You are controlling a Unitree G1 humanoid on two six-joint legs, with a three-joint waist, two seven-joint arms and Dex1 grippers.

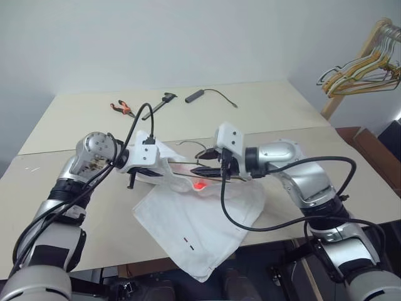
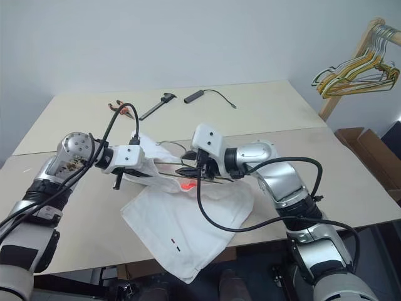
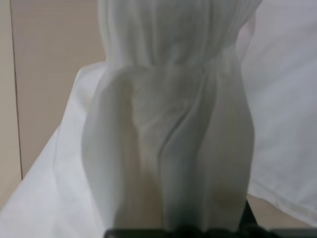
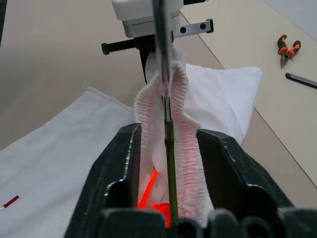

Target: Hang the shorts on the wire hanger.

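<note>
The table (image 1: pixel 75 207) carries everything, so take the shorts (image 1: pixel 194 229) as the landmark: they lie at its near edge, legs spread flat toward the robot, waistband lifted off the surface. Well beyond them, near the table's far edge, sit orange-handled pliers (image 1: pixel 122 108), a black tool (image 1: pixel 161 102) and a dark cable (image 1: pixel 210 94); off to the right beyond the table hang bunched hangers (image 1: pixel 366 66). At the waistband's left end, the left gripper (image 1: pixel 145 164) is clamped tight on a bunch of gathered cloth, holding it up. At the waistband's middle, the right gripper (image 4: pixel 168 163) straddles the gathered elastic and the wire hanger (image 4: pixel 169 148), whose thin bar runs between the two waistband layers; its fingers (image 4: pixel 121 168) stand on either side, narrowing but apparently not yet pressing. The step in hand seems to be securing waistband to hanger. Next, the right fingers likely need to pinch elastic and wire together without letting the bar slip out.
</note>
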